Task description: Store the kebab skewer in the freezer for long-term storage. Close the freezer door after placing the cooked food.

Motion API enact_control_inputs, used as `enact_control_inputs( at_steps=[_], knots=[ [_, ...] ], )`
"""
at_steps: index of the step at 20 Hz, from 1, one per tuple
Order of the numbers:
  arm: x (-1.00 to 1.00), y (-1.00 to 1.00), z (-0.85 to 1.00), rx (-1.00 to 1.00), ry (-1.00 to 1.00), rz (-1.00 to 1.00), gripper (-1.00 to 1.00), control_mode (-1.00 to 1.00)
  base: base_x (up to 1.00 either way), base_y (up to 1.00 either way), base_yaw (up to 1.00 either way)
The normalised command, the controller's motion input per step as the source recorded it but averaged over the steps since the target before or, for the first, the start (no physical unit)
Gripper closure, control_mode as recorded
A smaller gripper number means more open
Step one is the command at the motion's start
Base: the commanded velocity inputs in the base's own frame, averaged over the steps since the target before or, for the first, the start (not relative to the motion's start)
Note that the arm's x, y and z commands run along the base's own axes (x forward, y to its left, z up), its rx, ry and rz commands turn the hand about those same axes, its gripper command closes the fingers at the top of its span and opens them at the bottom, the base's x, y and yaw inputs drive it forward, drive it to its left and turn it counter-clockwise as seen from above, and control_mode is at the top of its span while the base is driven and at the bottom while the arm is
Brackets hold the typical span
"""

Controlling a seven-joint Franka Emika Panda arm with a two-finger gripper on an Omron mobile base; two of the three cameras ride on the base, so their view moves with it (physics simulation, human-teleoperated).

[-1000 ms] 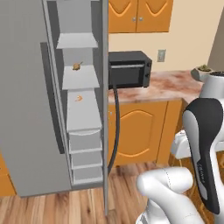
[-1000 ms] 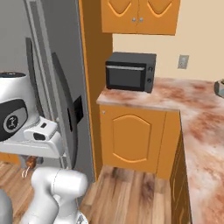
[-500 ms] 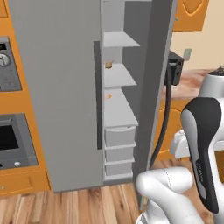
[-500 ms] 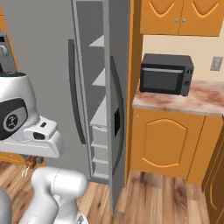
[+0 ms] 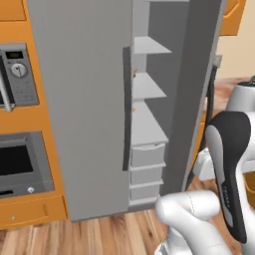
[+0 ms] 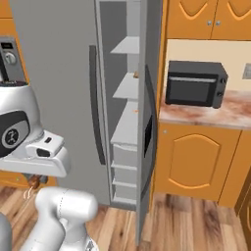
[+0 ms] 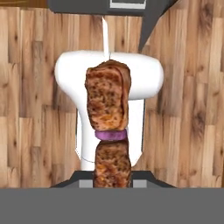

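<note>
My gripper (image 7: 112, 178) is shut on the kebab skewer (image 7: 108, 122), reddish-brown meat chunks with a purple slice on a pale stick, hanging over the wooden floor. In the right base view the gripper (image 6: 34, 177) sits low at the left with the kebab skewer (image 6: 33, 183) under the hand, in front of the fridge's left side. The freezer (image 5: 147, 129) stands open, showing light grey shelves and drawers (image 6: 125, 162). The freezer door (image 6: 149, 98) is swung out toward me, edge-on, and in the left base view the freezer door (image 5: 196, 89) stands right of the shelves.
The fridge's plain grey door (image 5: 79, 99) is closed, with a dark handle (image 5: 126, 109). Two small food items (image 6: 136, 75) lie on freezer shelves. A black microwave (image 6: 195, 83) sits on the counter (image 6: 225, 110) at the right. A wall oven (image 5: 20, 74) is at the left.
Both base views have swept sideways as the base moved, bringing the fridge and open freezer to the middle. The gripper still holds the kebab skewer.
</note>
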Motion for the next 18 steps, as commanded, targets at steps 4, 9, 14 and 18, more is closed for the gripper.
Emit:
enact_control_inputs(
  at_steps=[4,9,14,18],
  knots=[
    [0.0,0.0,0.0,0.0,0.0,0.0,1.0,1.0,0.74,0.18,-0.22],
    [0.0,0.0,0.0,0.0,0.0,0.0,1.0,1.0,0.72,0.21,-0.17],
    [0.0,0.0,0.0,0.0,0.0,0.0,1.0,1.0,0.58,0.47,-0.21],
    [0.0,0.0,0.0,0.0,0.0,0.0,1.0,1.0,0.46,0.49,-0.3]
  ],
)
